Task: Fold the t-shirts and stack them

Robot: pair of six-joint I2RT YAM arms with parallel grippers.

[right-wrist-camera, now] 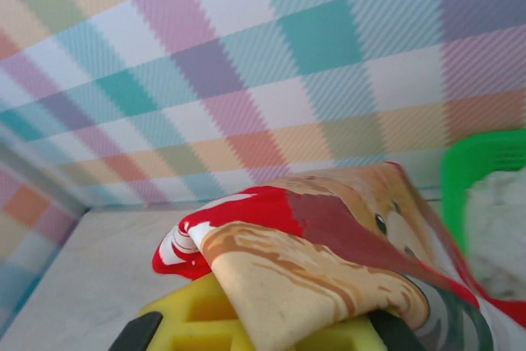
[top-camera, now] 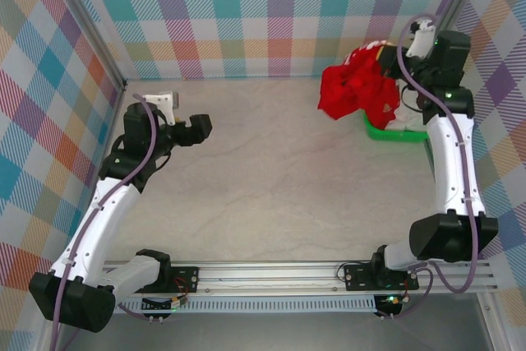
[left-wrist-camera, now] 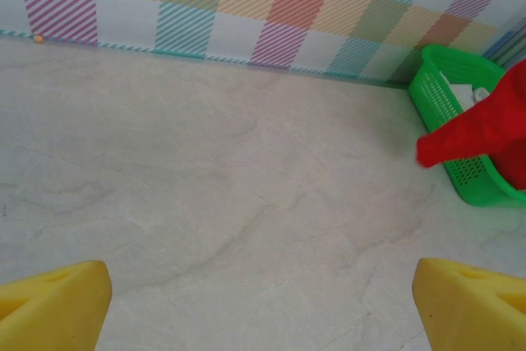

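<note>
- The red t-shirt [top-camera: 355, 92] is bright red cloth, crumpled into a loose, uneven bunch with nothing folded flat.
- In the top view it sits at about 1 o'clock on the table, near the far right corner. It is lifted clear of the tabletop and hangs in bulging folds.
- Its lower part hangs over the 9 o'clock rim of the green basket [top-camera: 386, 131].
- In the left wrist view a red tip of the cloth points toward 9 o'clock, in front of the basket's wall.
- In the right wrist view the teddy-bear print [right-wrist-camera: 329, 244] faces outward: brown and tan, one dark eye showing, with a red-and-white fold at its 9 o'clock edge.
</note>
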